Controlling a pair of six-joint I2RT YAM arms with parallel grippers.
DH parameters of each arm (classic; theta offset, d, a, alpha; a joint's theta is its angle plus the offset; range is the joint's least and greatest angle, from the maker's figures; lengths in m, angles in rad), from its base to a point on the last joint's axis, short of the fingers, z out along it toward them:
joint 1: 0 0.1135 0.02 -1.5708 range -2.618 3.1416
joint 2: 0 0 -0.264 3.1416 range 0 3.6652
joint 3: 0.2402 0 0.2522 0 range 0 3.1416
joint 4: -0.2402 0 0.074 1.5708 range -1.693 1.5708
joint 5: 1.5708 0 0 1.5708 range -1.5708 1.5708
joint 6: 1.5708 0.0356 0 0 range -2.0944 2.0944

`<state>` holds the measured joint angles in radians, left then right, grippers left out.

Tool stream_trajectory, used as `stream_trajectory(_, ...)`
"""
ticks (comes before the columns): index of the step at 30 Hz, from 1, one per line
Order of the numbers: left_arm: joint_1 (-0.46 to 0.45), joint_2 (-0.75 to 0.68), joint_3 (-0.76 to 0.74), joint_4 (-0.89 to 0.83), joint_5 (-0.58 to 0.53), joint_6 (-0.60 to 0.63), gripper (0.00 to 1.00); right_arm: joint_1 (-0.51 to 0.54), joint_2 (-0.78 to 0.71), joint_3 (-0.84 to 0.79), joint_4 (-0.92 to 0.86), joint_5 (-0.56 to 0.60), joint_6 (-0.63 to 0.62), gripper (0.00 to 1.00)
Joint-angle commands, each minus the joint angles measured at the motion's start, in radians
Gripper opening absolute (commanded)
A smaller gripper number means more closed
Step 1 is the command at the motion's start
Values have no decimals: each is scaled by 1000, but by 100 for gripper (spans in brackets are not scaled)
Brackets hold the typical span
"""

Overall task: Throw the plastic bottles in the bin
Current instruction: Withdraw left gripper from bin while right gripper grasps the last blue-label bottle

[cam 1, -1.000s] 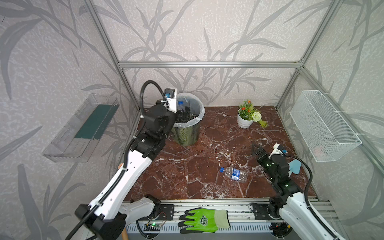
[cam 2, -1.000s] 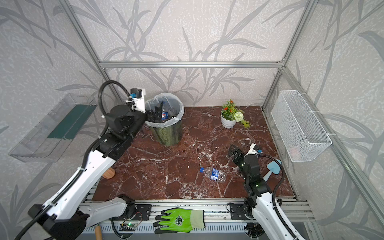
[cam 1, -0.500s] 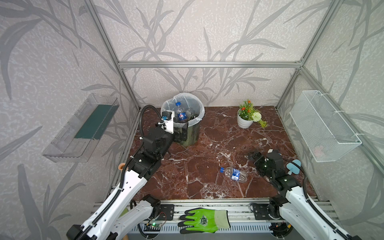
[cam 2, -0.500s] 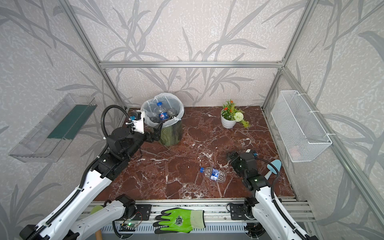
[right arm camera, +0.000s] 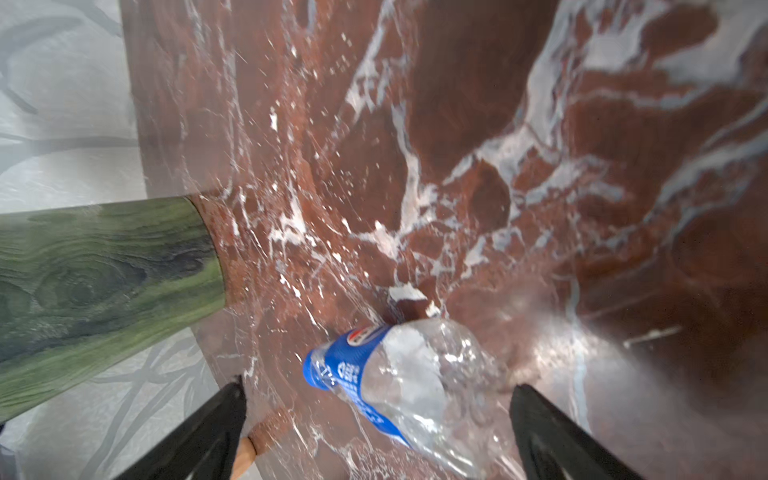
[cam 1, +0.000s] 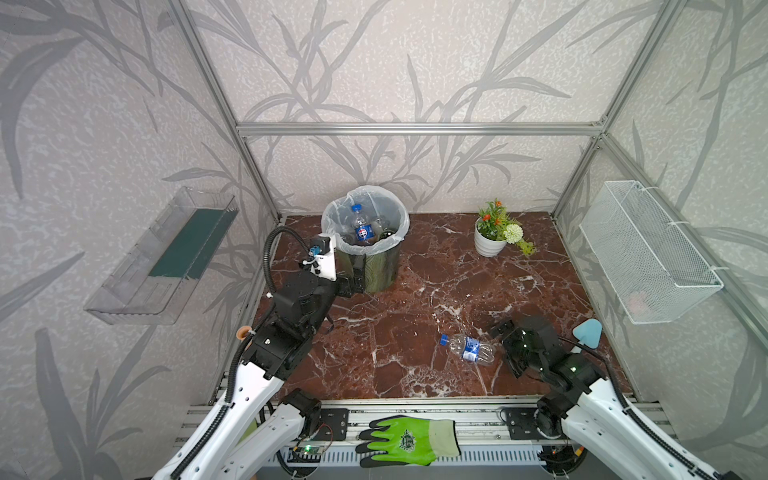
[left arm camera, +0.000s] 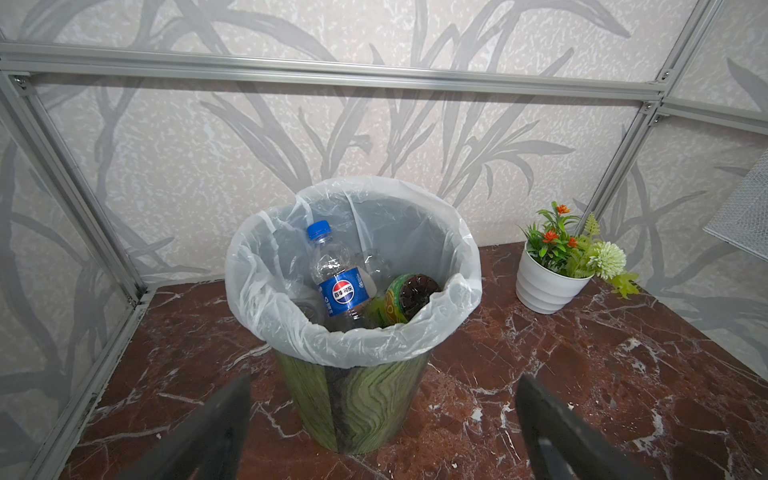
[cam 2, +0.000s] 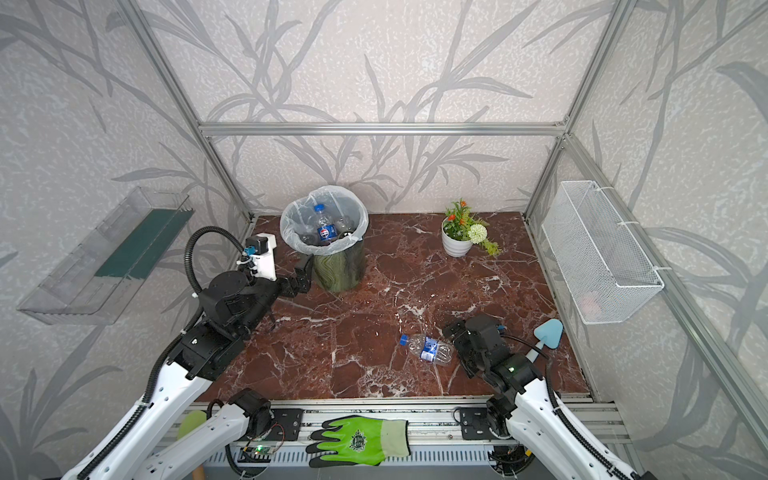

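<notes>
Marble floor [cam 1: 395, 316] holds one bottle [cam 1: 471, 348] at lower right; we see right gripper [cam 1: 503, 350] beside it, left gripper [cam 1: 354, 277] by bin [cam 1: 380, 272], both jaws released.

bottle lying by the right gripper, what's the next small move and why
Probably ease the right gripper forward so its open jaws straddle the bottle before closing. The bottle lies on its side on the marble floor, base end toward the gripper and only partly between the jaws in the right wrist view, not yet gripped.

The wavy green bin [left arm camera: 353, 407], white-lined, fills the centre of the frame, holding a blue-capped bottle [left arm camera: 338, 282] and a lime-green bottle [left arm camera: 395, 305]. In the foreground the left gripper [left arm camera: 382, 382] stands spread wide, empty.
</notes>
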<state>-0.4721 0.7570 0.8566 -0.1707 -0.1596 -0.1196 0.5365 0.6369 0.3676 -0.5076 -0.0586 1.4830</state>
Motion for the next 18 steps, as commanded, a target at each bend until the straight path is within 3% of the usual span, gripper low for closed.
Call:
stream_trajectory(1,-4,-6,-11,-23,-18,-20,98,84,46,59,-47,31,142,99)
stream_trajectory(7,-5,-22,-15,-48,-31,-22,98,169,139,66,32,75,243,99)
stream_trajectory(18,-5,-35,-25,-65,-60,-23,98,179,404,89,192,91,230,99)
